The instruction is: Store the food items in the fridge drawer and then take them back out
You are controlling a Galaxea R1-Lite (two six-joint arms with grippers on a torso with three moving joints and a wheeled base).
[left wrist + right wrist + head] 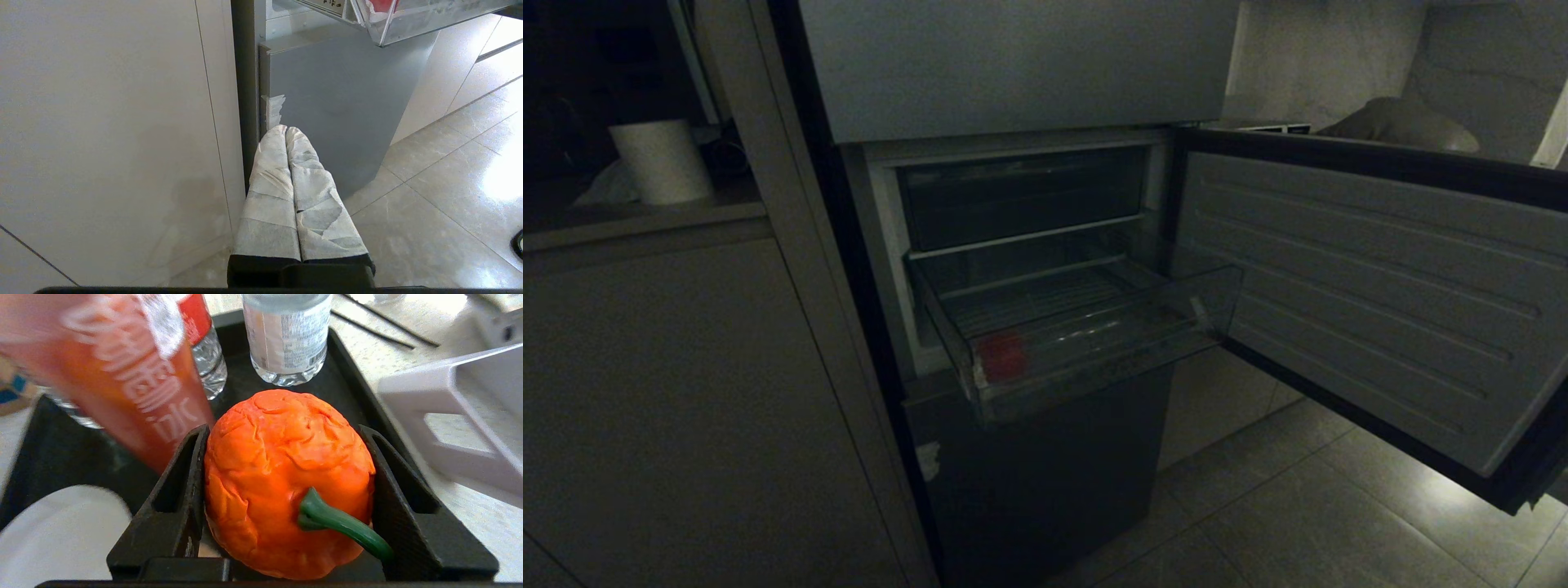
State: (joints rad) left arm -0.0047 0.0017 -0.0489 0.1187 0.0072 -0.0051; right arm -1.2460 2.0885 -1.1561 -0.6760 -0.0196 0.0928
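Note:
My right gripper [284, 430] is shut on a round, lumpy orange-red food item [282, 469] with a green stem; its black fingers [188, 477] press both sides. It hangs over a black tray [61, 457]. The fridge drawer [1094, 347], clear plastic with a ribbed bottom, stands pulled out in the head view. A second small red food item [1001, 355] lies in its front left corner and also shows in the left wrist view as a red item [382, 5] inside the drawer [429, 22]. My left gripper [286, 130] is shut and empty, parked low beside the fridge's lower front. Neither arm shows in the head view.
The fridge door [1364, 286] stands swung open to the right over a tiled floor [1298, 506]. On the tray are a tall red cup [122, 367] and clear bottles [288, 335]; a white frame [457, 428] lies beside it. A paper roll [662, 159] sits on the left counter.

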